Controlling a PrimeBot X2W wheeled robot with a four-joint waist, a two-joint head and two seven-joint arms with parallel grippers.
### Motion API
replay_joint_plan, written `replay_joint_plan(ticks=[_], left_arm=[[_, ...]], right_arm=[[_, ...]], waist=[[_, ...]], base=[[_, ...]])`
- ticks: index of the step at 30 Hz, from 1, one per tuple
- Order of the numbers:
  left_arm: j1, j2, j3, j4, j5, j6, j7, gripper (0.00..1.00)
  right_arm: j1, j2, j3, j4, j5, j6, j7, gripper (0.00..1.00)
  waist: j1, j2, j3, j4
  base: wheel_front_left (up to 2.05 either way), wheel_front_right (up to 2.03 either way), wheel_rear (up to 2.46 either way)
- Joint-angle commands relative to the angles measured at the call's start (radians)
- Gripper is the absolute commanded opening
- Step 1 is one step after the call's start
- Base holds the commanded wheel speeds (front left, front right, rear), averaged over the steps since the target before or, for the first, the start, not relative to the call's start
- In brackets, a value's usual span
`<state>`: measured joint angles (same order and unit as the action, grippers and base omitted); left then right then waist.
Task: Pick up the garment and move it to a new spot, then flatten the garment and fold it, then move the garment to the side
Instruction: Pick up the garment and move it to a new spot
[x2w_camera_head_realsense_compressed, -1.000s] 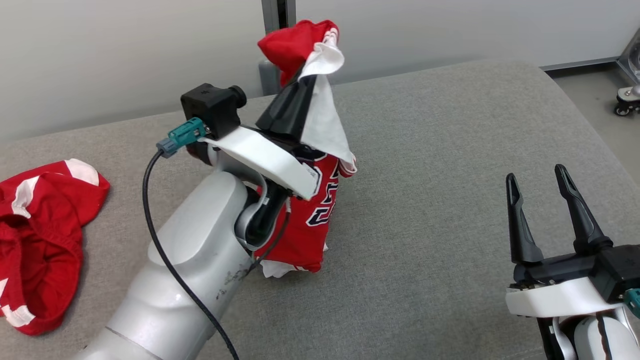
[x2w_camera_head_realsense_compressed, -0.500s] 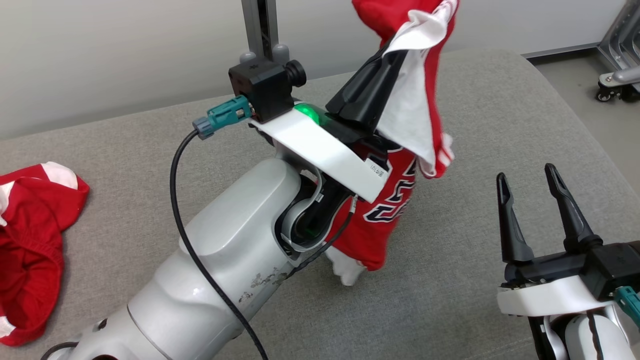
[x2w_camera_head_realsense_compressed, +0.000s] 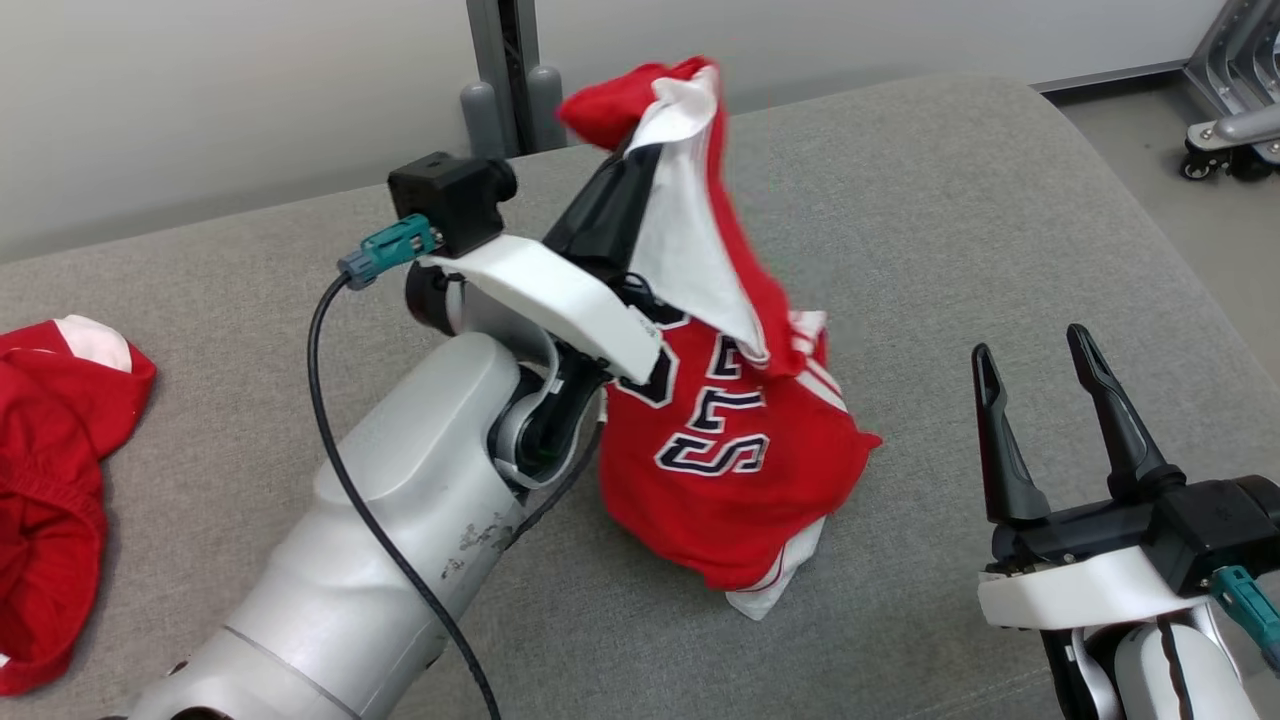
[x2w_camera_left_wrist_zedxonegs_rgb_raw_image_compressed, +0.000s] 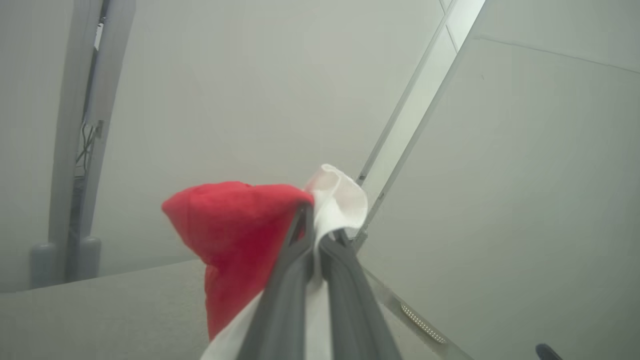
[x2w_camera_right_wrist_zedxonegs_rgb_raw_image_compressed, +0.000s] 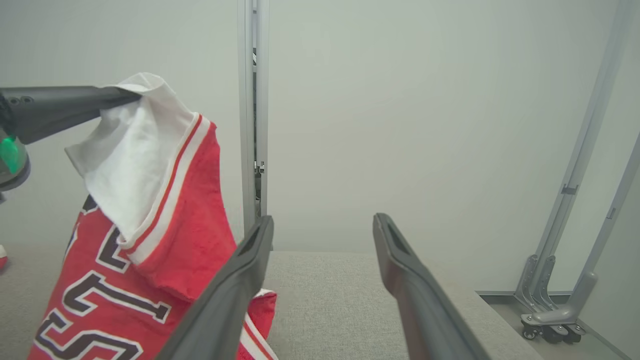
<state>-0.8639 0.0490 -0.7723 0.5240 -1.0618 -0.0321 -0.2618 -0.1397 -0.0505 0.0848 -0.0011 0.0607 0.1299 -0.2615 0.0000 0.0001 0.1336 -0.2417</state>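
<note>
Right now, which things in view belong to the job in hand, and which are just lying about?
Job in hand: jersey, pinched at its top by the shut left pincer and hanging over the grey cushion; open right pincer, empty, beside it.
Lying about: other red garment at the cushion's left; metal post behind; wheeled frame on the floor.

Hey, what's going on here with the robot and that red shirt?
The robot's left gripper is shut on a bunched edge of a red and white jersey, holding it up over a grey padded surface. The jersey hangs crumpled, and its lower end appears to touch the padding. The right gripper is open and empty, off to the jersey's right. Another red garment lies at the far left. No flattening or folding is done yet.
</note>
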Motion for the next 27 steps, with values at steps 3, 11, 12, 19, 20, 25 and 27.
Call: replay_joint_plan(ticks=[3,11,12,19,20,25,27], left_arm=[[0.024,0.004,0.060,0.122,0.070,-0.031,-0.004,0.00],[0.059,0.009,0.221,0.319,0.197,-0.046,-0.004,0.00],[0.062,0.016,0.240,0.339,0.217,-0.046,-0.004,0.00],[0.080,0.041,0.360,0.439,0.288,-0.034,-0.004,0.00],[0.081,0.045,0.379,0.451,0.297,-0.030,-0.004,0.00],[0.088,0.054,0.448,0.492,0.347,-0.025,-0.004,0.00],[0.088,0.052,0.463,0.503,0.370,-0.027,-0.004,0.00]], right_arm=[[-0.004,-0.002,0.000,-0.003,0.002,0.002,-0.006,1.00],[-0.018,-0.002,0.007,-0.007,-0.004,0.002,-0.006,1.00],[-0.019,-0.002,0.008,-0.008,-0.004,0.002,-0.006,1.00],[-0.028,-0.002,0.008,-0.012,-0.008,0.002,-0.006,1.00],[-0.029,-0.002,0.007,-0.014,-0.009,0.002,-0.006,1.00],[-0.031,-0.002,0.005,-0.018,-0.017,0.002,-0.006,1.00],[-0.033,-0.002,0.003,-0.017,-0.019,0.002,-0.006,1.00]], waist=[[0.0000,-0.0001,0.009,0.015],[0.0000,-0.0001,0.031,0.051],[0.0000,-0.0001,0.034,0.054],[0.0000,-0.0001,0.052,0.070],[0.0000,-0.0001,0.056,0.072],[0.0000,-0.0001,0.071,0.084],[0.0000,-0.0001,0.075,0.090]], base=[[0.00,0.00,0.00],[0.00,0.00,0.00],[0.00,0.00,0.00],[0.00,0.00,0.00],[0.00,0.00,0.00],[0.00,0.00,0.00],[0.00,0.00,0.00]])
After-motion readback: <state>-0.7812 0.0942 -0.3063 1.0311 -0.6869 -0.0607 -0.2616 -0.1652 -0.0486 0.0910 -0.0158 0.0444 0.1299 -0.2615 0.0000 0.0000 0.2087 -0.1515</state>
